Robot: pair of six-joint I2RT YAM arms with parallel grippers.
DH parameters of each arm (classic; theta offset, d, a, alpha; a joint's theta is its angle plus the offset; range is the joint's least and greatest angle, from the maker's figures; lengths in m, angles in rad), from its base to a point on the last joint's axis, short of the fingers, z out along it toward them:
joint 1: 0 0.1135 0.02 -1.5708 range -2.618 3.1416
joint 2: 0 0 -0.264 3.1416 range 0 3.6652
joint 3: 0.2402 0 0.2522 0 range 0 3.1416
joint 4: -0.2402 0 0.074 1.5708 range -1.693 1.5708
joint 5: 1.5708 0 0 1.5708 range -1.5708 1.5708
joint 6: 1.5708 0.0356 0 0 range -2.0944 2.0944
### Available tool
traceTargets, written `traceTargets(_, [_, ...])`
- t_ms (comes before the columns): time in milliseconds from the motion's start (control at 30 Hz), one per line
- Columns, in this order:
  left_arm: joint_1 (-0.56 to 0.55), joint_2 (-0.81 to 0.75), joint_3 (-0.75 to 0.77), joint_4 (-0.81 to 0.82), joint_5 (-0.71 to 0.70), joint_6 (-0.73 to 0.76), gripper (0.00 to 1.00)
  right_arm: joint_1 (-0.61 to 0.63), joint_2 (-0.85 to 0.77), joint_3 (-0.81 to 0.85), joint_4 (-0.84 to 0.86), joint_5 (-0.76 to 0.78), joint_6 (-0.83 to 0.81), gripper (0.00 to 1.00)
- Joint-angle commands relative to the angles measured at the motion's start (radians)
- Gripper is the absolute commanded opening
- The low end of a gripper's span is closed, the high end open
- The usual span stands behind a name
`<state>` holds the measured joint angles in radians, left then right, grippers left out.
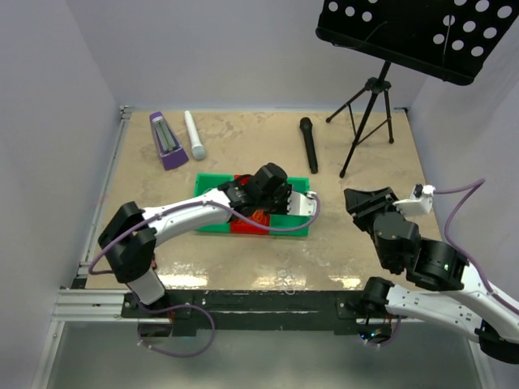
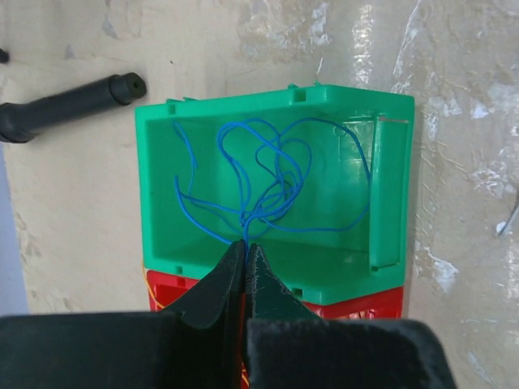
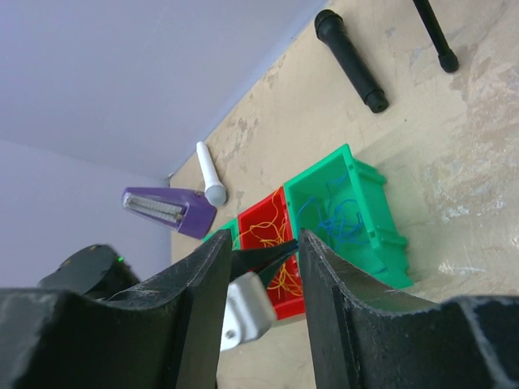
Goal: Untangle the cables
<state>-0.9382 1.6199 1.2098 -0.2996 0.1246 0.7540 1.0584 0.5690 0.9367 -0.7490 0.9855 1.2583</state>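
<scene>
The blue cables (image 2: 276, 194) lay as one loose tangle of loops inside a green bin (image 2: 243, 101). How many separate strands it held could not be counted. Several strands ran together at the near wall of that bin. There the left gripper (image 2: 245, 247) had its two fingers pressed together on them, clamped on the blue cables. Next to it, wall against wall, stood one red bin (image 2: 365, 304) holding the orange-yellow cables (image 3: 272, 231), also a tangle of thin loops. A second green bin (image 1: 209, 188) adjoined the red one on its far side, making three bins in a row: two green and one red.

In the top view the left arm's wrist hung over the row and hid most of the red bin and its contents. The right gripper (image 3: 266, 237) hovered off to the side, well apart from the bins, with its fingers spread and nothing between them.

Farther out on the table (image 1: 243, 259) lay one black microphone (image 1: 308, 144), one white microphone (image 1: 195, 135) and one purple metronome (image 1: 166, 139). A black music stand (image 1: 422, 32) rose on its tripod at the far right corner.
</scene>
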Motion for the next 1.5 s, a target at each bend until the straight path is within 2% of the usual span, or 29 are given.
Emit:
traceTargets(0, [-0.001, 0.063, 0.099, -0.045, -0.066, -0.090, 0.00, 0.002, -0.024, 0.013, -0.010, 0.039, 0.026, 0.44])
traceTargets(200, [-0.001, 0.074, 0.077, -0.016, -0.150, -0.107, 0.00, 0.002, -0.020, 0.011, -0.007, 0.038, 0.024, 0.44])
traceTargets(233, [-0.001, 0.078, 0.082, -0.010, -0.157, -0.119, 0.03, 0.002, -0.018, 0.011, -0.006, 0.038, 0.024, 0.44])
traceTargets(267, [-0.001, 0.087, 0.097, -0.018, -0.155, -0.128, 0.09, 0.002, -0.015, 0.010, -0.006, 0.038, 0.023, 0.44])
traceTargets(300, [-0.001, 0.096, 0.111, -0.025, -0.151, -0.137, 0.24, 0.002, -0.017, 0.010, -0.004, 0.036, 0.024, 0.44])
traceTargets(333, [0.001, 0.101, 0.132, -0.044, -0.129, -0.139, 0.43, 0.002, -0.015, 0.010, -0.007, 0.038, 0.026, 0.44])
traceTargets(367, [0.001, 0.103, 0.155, -0.065, -0.099, -0.136, 0.57, 0.002, -0.017, 0.008, -0.009, 0.038, 0.026, 0.44])
traceTargets(433, [0.001, 0.087, 0.172, -0.078, -0.063, -0.137, 0.76, 0.002, -0.018, 0.008, -0.021, 0.039, 0.033, 0.44])
traceTargets(467, [0.001, 0.072, 0.171, -0.084, -0.048, -0.137, 0.85, 0.002, -0.020, 0.010, -0.023, 0.039, 0.033, 0.44])
traceTargets(567, [0.001, 0.002, 0.152, -0.114, -0.005, -0.127, 0.98, 0.002, -0.018, 0.022, -0.041, 0.050, 0.041, 0.44])
traceTargets(700, [0.001, -0.112, 0.111, -0.179, 0.111, -0.101, 1.00, 0.002, -0.026, 0.030, -0.067, 0.067, 0.059, 0.44])
traceTargets(867, [-0.023, -0.166, 0.025, -0.422, 0.487, -0.029, 0.94, 0.002, -0.028, 0.017, -0.050, 0.062, 0.058, 0.44])
traceTargets(1067, [-0.102, -0.117, -0.075, -0.455, 0.501, 0.082, 0.91, 0.002, -0.003, 0.040, -0.055, 0.047, 0.056, 0.44])
traceTargets(1233, [-0.117, 0.041, 0.008, -0.553, 0.520, 0.154, 0.93, 0.002, -0.018, 0.037, -0.053, 0.048, 0.058, 0.44])
traceTargets(1467, [-0.142, 0.164, 0.059, -0.490, 0.489, 0.165, 0.92, 0.002, -0.011, 0.051, -0.072, 0.047, 0.062, 0.44])
